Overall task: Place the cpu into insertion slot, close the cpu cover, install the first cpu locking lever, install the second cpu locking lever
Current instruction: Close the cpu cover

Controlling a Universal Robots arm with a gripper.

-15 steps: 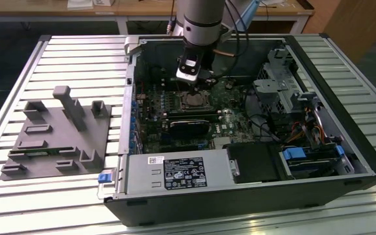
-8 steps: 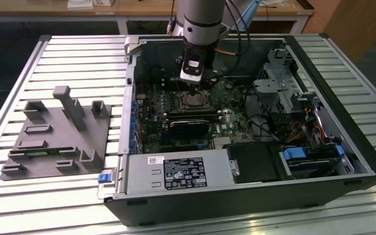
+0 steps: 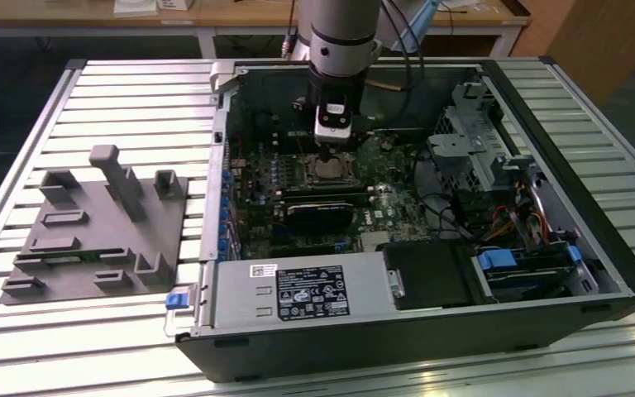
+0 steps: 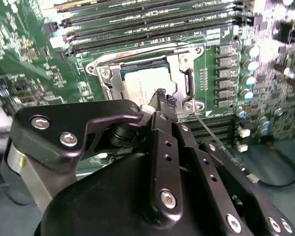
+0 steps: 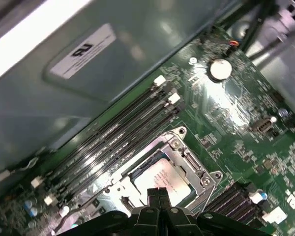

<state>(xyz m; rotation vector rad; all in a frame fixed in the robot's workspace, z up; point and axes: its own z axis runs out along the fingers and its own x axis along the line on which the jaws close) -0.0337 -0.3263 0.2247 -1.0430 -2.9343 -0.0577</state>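
Note:
The cpu (image 4: 145,81) (image 5: 164,179) lies flat in the insertion slot (image 5: 140,167), its pale metal top showing through the window of the cpu cover (image 4: 104,73) (image 5: 179,147). The grey frame of the cover is down around the chip. A thin locking lever (image 4: 214,135) runs slanted beside the socket, and a bent wire lever (image 5: 76,211) shows on the other side. My gripper (image 4: 162,94) (image 5: 157,192) (image 3: 332,141) hangs just over the edge of the chip, shut, its black fingertips together with nothing between them. In the exterior view the cpu (image 3: 327,168) sits right under the arm.
Long black memory slots (image 4: 152,19) (image 5: 113,142) run beside the socket. Capacitors (image 4: 248,73) stand on its other side. The open computer case (image 3: 615,248) has a power supply (image 3: 295,289) at the front and a drive cage (image 3: 472,141). A grey fixture (image 3: 97,223) lies on the slatted table.

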